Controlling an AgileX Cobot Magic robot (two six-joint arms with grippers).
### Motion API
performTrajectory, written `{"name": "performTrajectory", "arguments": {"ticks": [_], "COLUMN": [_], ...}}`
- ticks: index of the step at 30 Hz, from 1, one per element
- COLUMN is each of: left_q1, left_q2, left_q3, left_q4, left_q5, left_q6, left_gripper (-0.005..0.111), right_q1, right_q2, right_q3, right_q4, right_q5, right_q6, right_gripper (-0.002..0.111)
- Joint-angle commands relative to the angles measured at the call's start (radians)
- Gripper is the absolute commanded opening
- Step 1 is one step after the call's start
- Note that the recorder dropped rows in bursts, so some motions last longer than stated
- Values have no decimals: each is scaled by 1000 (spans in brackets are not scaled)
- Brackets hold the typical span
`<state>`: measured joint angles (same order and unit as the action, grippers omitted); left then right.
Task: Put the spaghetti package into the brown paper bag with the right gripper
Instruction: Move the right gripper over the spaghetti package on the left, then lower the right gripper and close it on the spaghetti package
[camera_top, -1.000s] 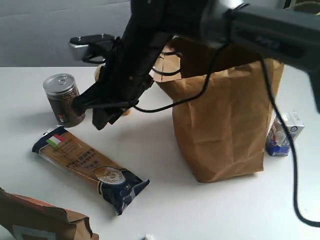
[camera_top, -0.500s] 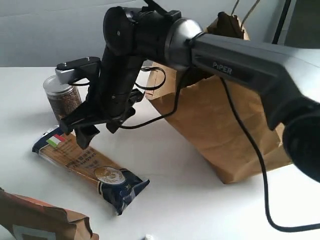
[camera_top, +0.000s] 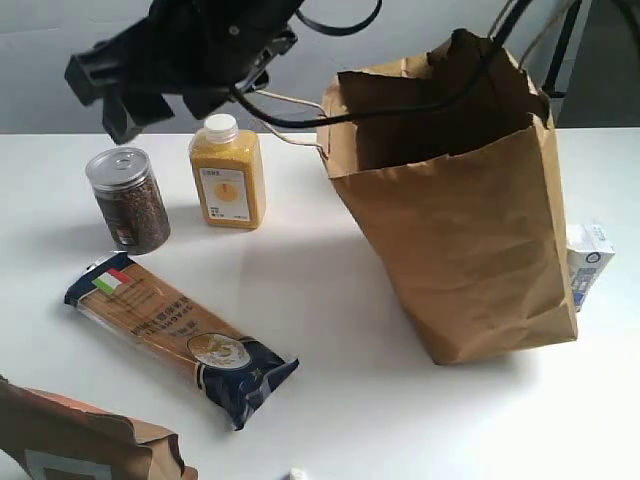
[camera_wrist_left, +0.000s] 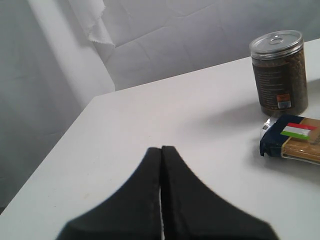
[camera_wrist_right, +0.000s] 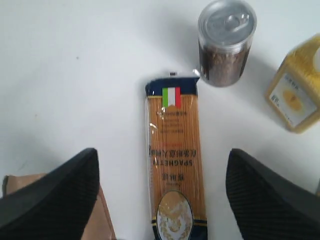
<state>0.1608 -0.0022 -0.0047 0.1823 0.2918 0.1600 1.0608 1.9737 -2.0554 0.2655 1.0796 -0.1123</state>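
The spaghetti package (camera_top: 180, 338) is showing glossy clear plastic film. The brown paper bag (camera_top: 460, 240) is presenting matt, creased kraft paper. The jar (camera_top: 128, 205) is combining a clear plastic-looking wall with a shiny metal lid. The bottle (camera_top: 228, 185) is appearing as smooth plastic. The table (camera_top: 340, 420) is looking smooth and matt white. The right gripper (camera_wrist_right: 162, 152) is showing finely textured black fingers (camera_wrist_right: 265, 200); the left gripper (camera_wrist_left: 161, 150) is looking matt black. The backdrop (camera_wrist_left: 175, 40) is hanging as creased grey cloth.
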Motion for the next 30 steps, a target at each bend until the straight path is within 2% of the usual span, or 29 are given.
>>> {"name": "performTrajectory", "arguments": {"ticks": [1,7,16,20,22,23,25,30], "left_q1": [-2,-2,-2,-2,-2,-2,-2,-2], "left_q2": [2,2,2,2,2,2,2,2], "left_q3": [5,5,5,5,5,5,5,5], "left_q4": [-5,-5,-5,-5,-5,-5,-5,-5], "left_q5": [-6,-6,-6,-6,-6,-6,-6,-6], "left_q6": [-4,-4,-4,-4,-4,-4,-4,-4], "left_gripper": [0,0,0,0,0,0,0,0], "right_q1": [9,61,126,124,122,122,122,122], "right_q2": [-44,-21,217,309,344,376,420,497], "right_q3": [-7,-18,-217,-226,-226,-226,-226,-226], "right_q4": [9,19,3,-47,-93,-109,-109,-109], "right_q5": [-106,-204,-88,-66,-44,-23,4,14], "right_q6": [1,-41,-45,-45,-45,-51,-67,-103], "right_gripper": [66,66,66,67,71,78,84,85]}}
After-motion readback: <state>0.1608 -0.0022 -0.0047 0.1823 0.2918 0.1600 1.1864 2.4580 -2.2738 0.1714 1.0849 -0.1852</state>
